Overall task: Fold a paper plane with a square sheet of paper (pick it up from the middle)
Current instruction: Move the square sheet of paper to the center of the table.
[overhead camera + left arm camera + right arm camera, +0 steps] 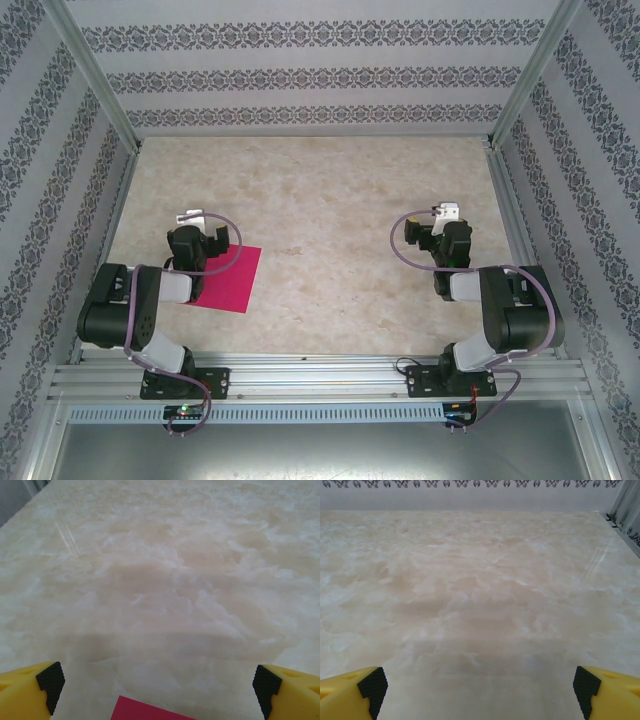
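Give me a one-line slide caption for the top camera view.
Left gripper open above the far edge of the flat magenta square sheet of paper; right gripper open over the marbled table.

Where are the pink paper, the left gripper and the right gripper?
pink paper [232,278], top view, on its uncovered middle.
left gripper [157,687], left wrist view, midway between its open fingertips.
right gripper [479,687], right wrist view, midway between its open fingertips.
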Action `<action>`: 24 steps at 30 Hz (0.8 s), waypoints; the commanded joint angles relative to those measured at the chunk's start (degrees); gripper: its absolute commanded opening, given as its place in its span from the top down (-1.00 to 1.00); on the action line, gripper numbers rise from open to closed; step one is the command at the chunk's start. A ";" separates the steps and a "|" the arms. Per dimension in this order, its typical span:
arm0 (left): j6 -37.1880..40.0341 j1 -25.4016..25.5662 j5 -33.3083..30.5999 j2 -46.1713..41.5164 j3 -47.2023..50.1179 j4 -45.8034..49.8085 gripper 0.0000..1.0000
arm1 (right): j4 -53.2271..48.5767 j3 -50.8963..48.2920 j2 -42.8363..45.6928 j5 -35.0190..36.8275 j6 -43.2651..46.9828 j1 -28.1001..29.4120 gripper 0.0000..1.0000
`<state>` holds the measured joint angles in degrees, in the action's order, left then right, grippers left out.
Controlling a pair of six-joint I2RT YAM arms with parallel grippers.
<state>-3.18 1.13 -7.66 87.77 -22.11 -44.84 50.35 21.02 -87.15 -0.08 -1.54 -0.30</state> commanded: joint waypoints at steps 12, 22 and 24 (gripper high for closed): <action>-18.07 -0.53 0.49 -25.05 -15.97 48.23 -1.00 | -34.00 10.39 18.40 6.52 -7.77 3.70 -0.96; -26.21 -0.07 35.40 -19.80 -21.98 67.01 -1.00 | -68.28 24.54 25.29 -19.73 -31.87 4.26 -0.85; -26.66 0.18 35.51 -20.19 -21.06 69.54 -1.00 | -68.53 23.71 26.50 -19.35 -33.84 6.95 -0.94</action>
<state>-26.79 1.06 20.14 68.05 -44.21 15.77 -10.46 45.87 -61.63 -11.20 -28.97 4.38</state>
